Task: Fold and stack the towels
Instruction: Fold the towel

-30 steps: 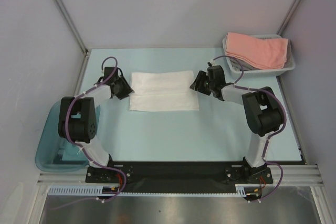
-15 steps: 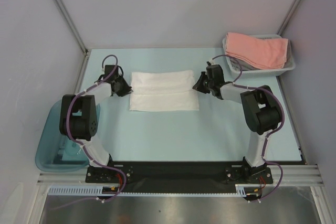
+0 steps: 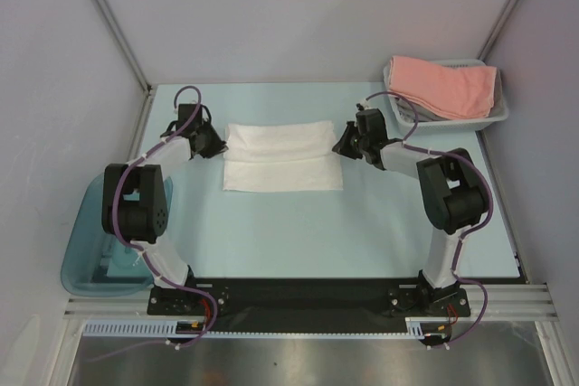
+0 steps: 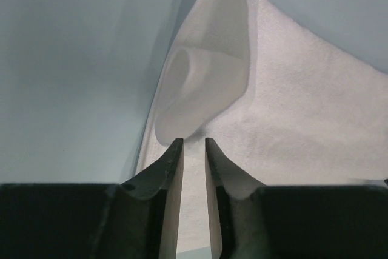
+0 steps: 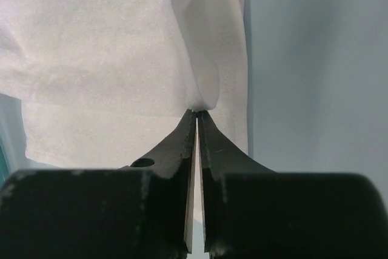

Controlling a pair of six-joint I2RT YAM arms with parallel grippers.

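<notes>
Pale blue table [image 3: 271, 223], grey walls [image 3: 298, 15] — basket [image 3: 496, 117] far right holds a pink towel [image 3: 443, 86]; left gripper [image 4: 190, 141] is slightly open and empty, right gripper [image 5: 197, 112] pinches the white towel [image 3: 280, 158].

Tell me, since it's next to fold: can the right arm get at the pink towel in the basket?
Probably, but not yet: the right gripper is shut on the white towel. The pink towel lies uncovered atop the basket beside that arm.
</notes>
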